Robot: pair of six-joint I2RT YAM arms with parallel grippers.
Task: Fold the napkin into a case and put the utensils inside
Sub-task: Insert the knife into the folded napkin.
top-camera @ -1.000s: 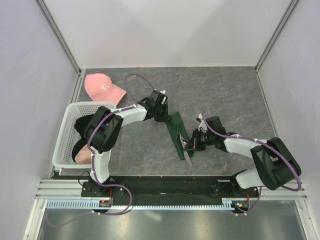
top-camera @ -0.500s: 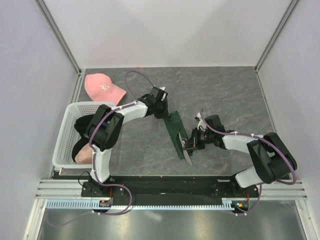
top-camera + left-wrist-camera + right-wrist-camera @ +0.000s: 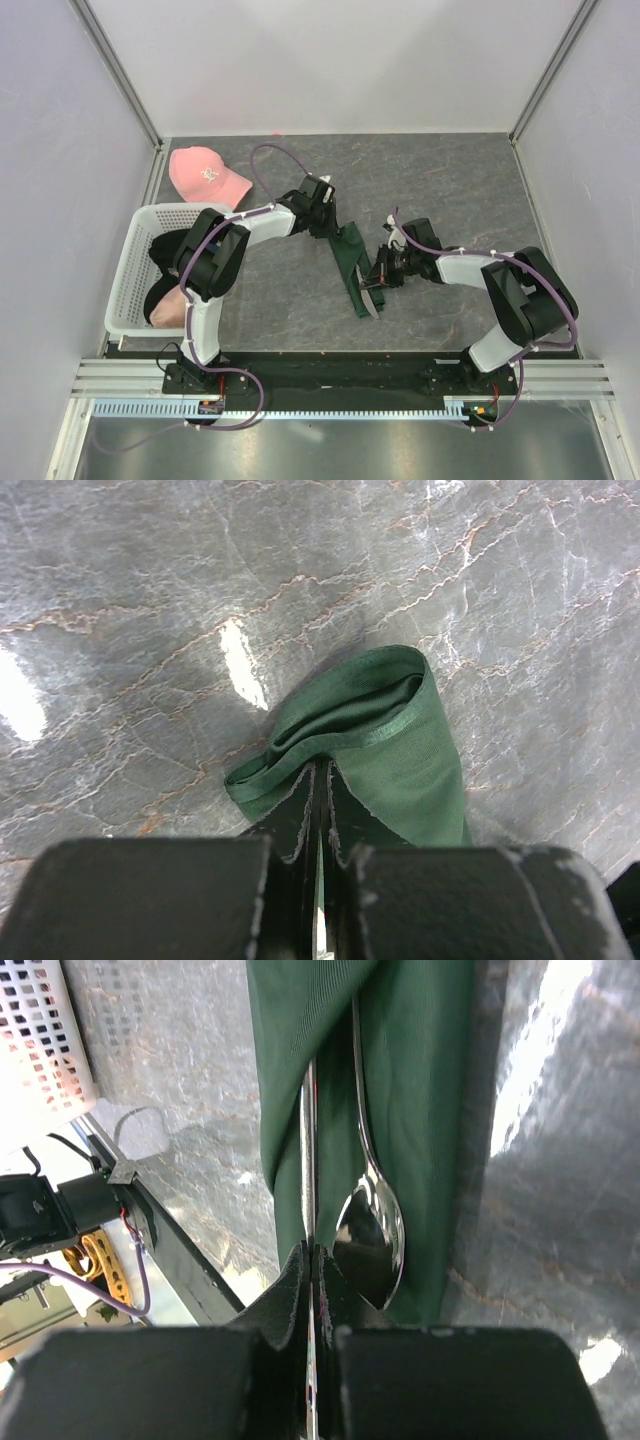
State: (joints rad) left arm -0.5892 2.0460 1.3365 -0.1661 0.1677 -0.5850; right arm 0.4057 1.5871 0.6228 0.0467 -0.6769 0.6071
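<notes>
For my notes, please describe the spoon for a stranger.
In the middle of the grey table lies a dark green napkin. At its near end rests the spoon, with a rounded bowl, unlike the straight utensil in the right end effector.

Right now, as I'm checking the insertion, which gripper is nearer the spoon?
Right. The right gripper sits beside the spoon, shut on the other utensil; the left gripper pinches the napkin at its far end, away from the spoon.

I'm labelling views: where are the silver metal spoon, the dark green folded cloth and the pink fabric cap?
Silver metal spoon [image 3: 370, 1240]: right wrist view, bowl.
Dark green folded cloth [image 3: 400, 770]: left wrist view, top layer.
Pink fabric cap [image 3: 205, 173]: top view, crown.
</notes>
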